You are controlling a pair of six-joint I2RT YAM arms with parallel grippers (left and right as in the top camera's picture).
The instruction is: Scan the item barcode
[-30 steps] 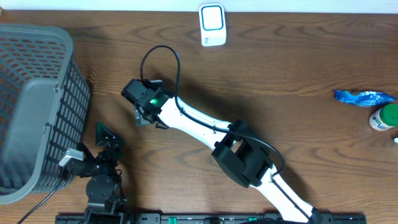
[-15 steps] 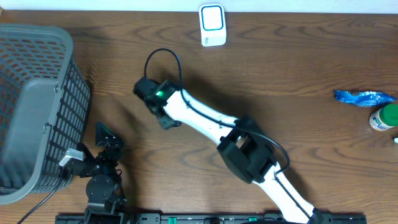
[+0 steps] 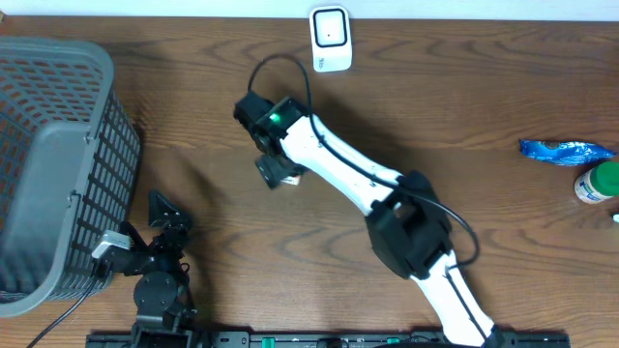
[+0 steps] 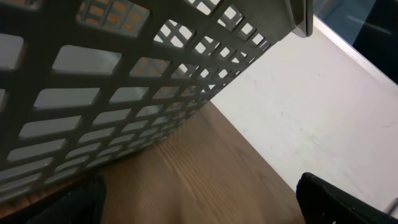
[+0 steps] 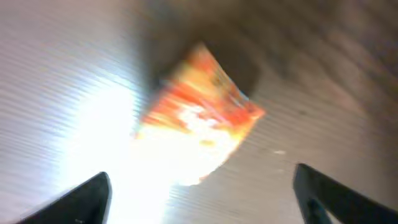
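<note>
Wooden table (image 3: 464,87): brown grain, under both arms.
Right gripper (image 5: 205,199): jaws spread wide with nothing between them; its dark fingertips (image 5: 84,196) sat at the bottom corners of the wrist view.
Packet (image 5: 202,118): orange and yellow, blurred, lying on the table ahead of the right gripper, roughly centred between the two fingertips and clear of both. Strong glare washed out its near end, and no barcode could be made out. From overhead it was hidden beneath the gripper.
Right arm (image 3: 338,174): white, stretched out across the table with the gripper at its far end.
Scanner (image 3: 330,39): white, beyond the right gripper near the table's far edge, apart from it.
Left gripper (image 4: 199,202): jaws fully apart and empty, well above the table.
Basket (image 4: 124,93): grey lattice wall just ahead of the left gripper, filling the upper left of its view.
Blue packet (image 3: 566,152): well apart from the right gripper, off to its right.
Bottle (image 3: 600,182): green-capped, just beside the blue packet.
</note>
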